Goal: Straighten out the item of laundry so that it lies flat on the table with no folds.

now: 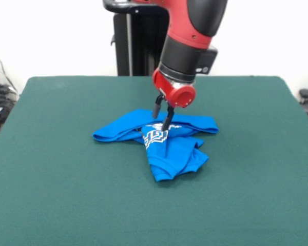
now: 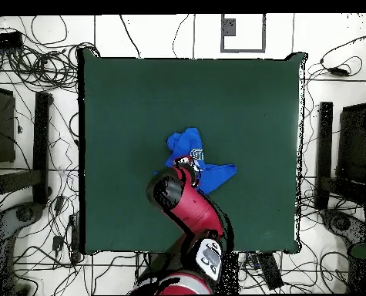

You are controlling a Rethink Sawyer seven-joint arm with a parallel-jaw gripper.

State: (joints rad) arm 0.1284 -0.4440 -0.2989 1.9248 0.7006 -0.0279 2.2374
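Note:
The item of laundry [image 1: 167, 146] is a bright blue garment lying crumpled near the middle of the green table [image 1: 61, 184]. One band stretches left to right, and a folded flap with white lettering points toward the front edge. My gripper [image 1: 162, 117] hangs right over the garment's back middle, open, with its two black fingers [image 1: 168, 119] apart. The lower fingertip touches the cloth just above the lettering. In the overhead view the laundry [image 2: 192, 146] pokes out beyond the red arm [image 2: 187, 202], which hides the gripper and part of the cloth on the table [image 2: 124, 100].
The black pedestal column [image 1: 128, 41] stands behind the table's far edge. Cables and dark stands [image 2: 39, 154] surround the table on the floor. Green tabletop lies open on every side of the garment.

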